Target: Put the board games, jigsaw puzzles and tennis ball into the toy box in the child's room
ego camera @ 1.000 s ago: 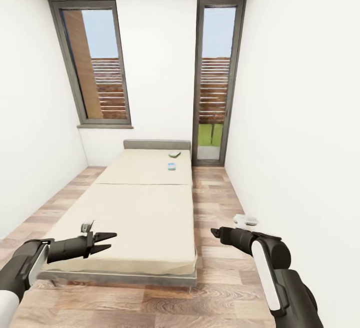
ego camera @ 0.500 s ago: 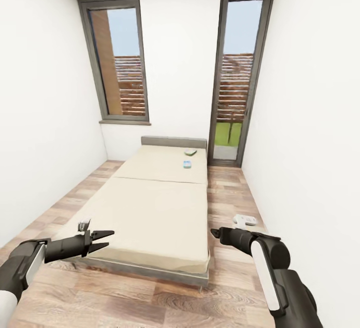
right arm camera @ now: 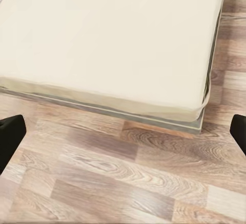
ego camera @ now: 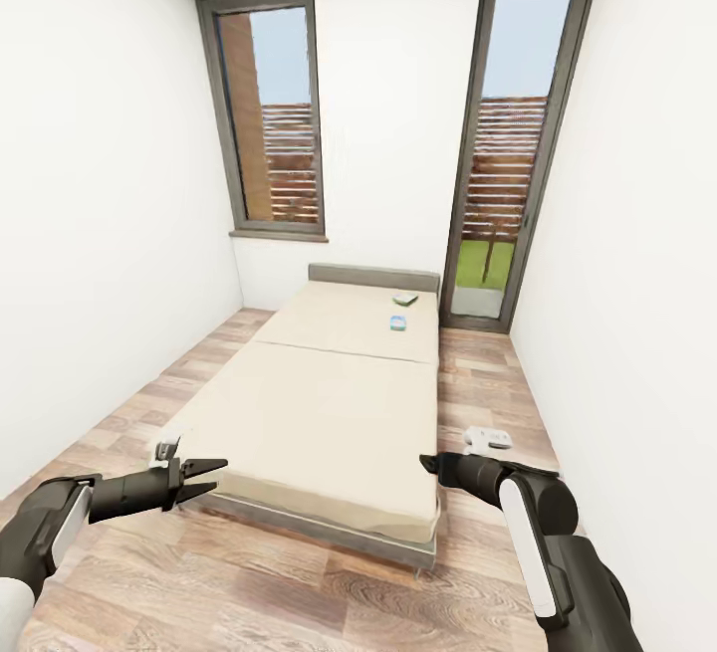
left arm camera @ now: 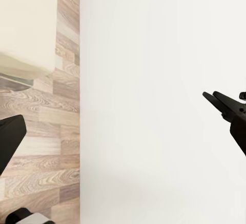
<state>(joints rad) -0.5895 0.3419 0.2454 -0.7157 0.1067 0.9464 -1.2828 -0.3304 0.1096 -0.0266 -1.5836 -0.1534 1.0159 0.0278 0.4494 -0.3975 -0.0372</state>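
Both my arms are stretched forward and low, roughly level, one either side of the foot of the wide low bed with beige mattress pads and grey frame [ego camera: 329, 403]. Left claw [ego camera: 204, 478] is over the wood plank floor [ego camera: 299, 592] just off the bed's near left corner, fingers apart, nothing held. Right claw [ego camera: 430, 465] sits by the near right corner; in the head view its tips are bunched and foreshortened, but the right wrist view has the two black fingertips [right arm camera: 10, 134] at opposite edges of the picture (so spread wide, empty).

Two board games lie on the far mattress pad near the grey headboard [ego camera: 373, 277]: a small flat blue card box [ego camera: 398, 324] and, closer to the headboard, a small flat white-and-green card box [ego camera: 405, 300], slightly apart.

A small white object [ego camera: 488, 437] seen right of the bed is part of my right arm, at the wrist.
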